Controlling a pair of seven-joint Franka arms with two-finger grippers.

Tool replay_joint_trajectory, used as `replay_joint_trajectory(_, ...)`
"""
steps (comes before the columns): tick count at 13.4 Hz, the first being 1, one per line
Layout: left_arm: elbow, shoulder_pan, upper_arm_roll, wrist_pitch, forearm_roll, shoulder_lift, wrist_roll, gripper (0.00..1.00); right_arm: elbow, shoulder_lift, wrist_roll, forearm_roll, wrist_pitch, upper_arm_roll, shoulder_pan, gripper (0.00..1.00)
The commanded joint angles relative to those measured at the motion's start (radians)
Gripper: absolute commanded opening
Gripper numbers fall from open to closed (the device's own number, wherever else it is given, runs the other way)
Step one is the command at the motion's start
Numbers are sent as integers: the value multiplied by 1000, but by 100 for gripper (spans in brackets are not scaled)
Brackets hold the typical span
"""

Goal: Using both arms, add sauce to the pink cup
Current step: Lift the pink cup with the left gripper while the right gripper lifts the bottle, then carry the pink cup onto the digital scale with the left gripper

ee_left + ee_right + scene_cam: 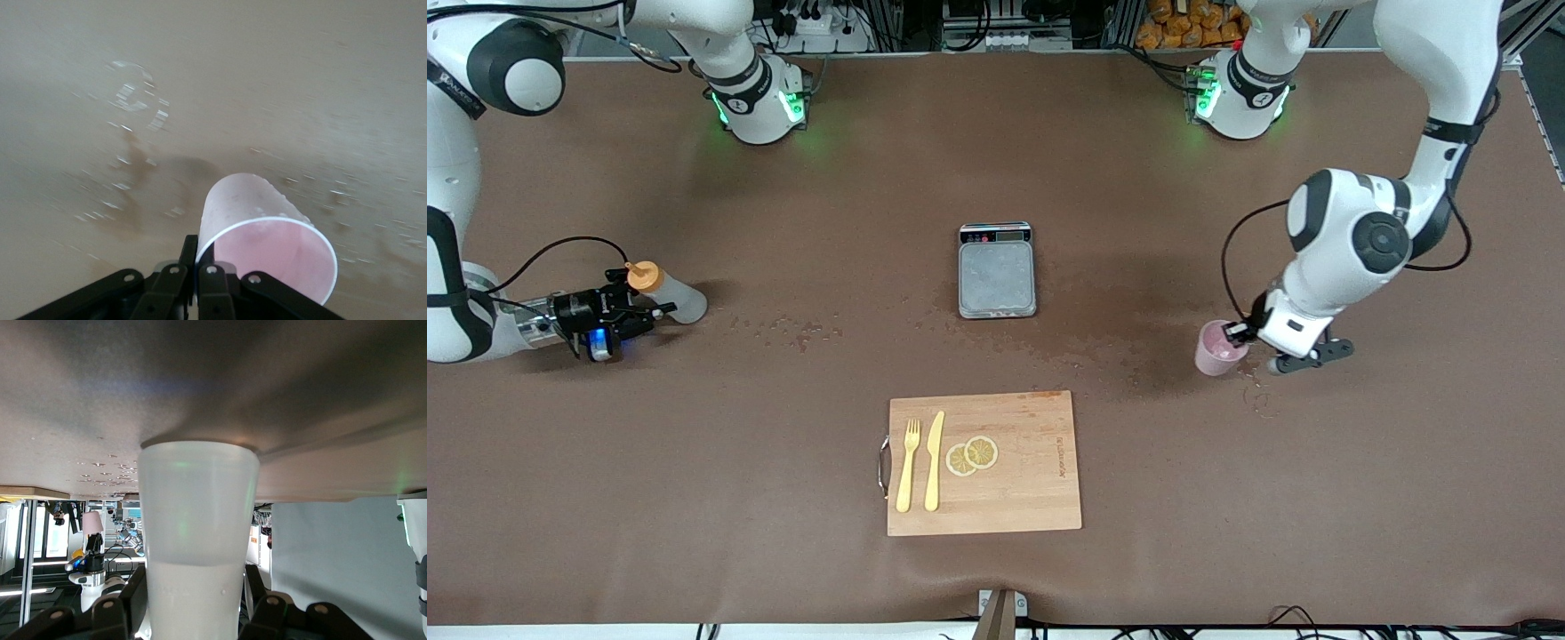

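The sauce bottle, translucent whitish with an orange cap, stands near the right arm's end of the table. My right gripper is closing on it from the side. In the right wrist view the bottle fills the gap between the fingers, with its base at the table. The pink cup hangs above the table near the left arm's end. My left gripper is shut on its rim. In the left wrist view one finger is outside the cup wall and the other is inside.
A grey kitchen scale sits mid-table. Nearer the camera lies a wooden cutting board with a yellow fork, a knife and lemon slices. Wet marks spot the cloth beside the cup.
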State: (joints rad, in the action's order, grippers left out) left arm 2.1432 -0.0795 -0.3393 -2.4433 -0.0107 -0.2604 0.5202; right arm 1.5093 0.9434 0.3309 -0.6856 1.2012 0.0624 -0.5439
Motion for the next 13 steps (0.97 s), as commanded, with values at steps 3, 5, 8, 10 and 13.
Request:
replay_joint_trajectory(3,-75,16,-164,92,-6,14,318,0,2,-5,-15,-15,-12,-1,-11,36)
replay_joint_trajectory(5,-132,87,-173,109,-5,-11,452,0,-11,-11,-1,-17,-32,-1,-8,37)
replay_joint_trajectory(8,-180,194,-175,130,-5,-22,616,0,-30,-32,75,-15,-40,-1,5,40)
replay_joint_trajectory(10,-204,285,-172,130,-3,-51,746,0,-38,-46,109,-15,-54,-3,16,40)
replay_joint_trajectory(13,-252,365,-170,130,81,-124,926,0,-57,-52,160,-15,-66,-4,30,42)
